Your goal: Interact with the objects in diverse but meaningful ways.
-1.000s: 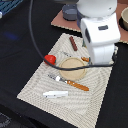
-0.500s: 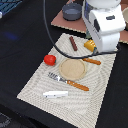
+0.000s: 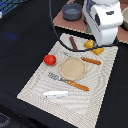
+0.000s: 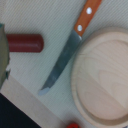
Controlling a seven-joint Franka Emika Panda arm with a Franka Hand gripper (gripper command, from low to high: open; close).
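On the striped placemat (image 3: pixel 102 95) lie a red tomato (image 3: pixel 49 59), a tan round plate (image 3: pixel 73 68), a reddish-brown sausage stick (image 3: pixel 73 43), an orange-handled fork (image 3: pixel 68 81), an orange-handled knife (image 3: pixel 91 60) and a white flat fish-like piece (image 3: pixel 55 93). My gripper (image 3: pixel 95 45) hangs over the mat's far edge, its fingers hidden by the white hand. The yellow-orange bread block (image 3: pixel 98 50) shows right under it; it is not held. The wrist view shows the knife (image 4: pixel 67 52), the plate (image 4: pixel 102 75) and the sausage (image 4: pixel 23 43) below.
A grey bowl (image 3: pixel 72 12) stands on a brown board (image 3: pixel 62 21) at the back, left of the arm in the exterior view. The tabletop (image 3: pixel 22 35) around the mat is black. A dark olive shape (image 4: pixel 2 55) fills one edge of the wrist view.
The arm has drawn back toward the far edge of the mat, uncovering the knife's handle. The objects on the mat have not moved.
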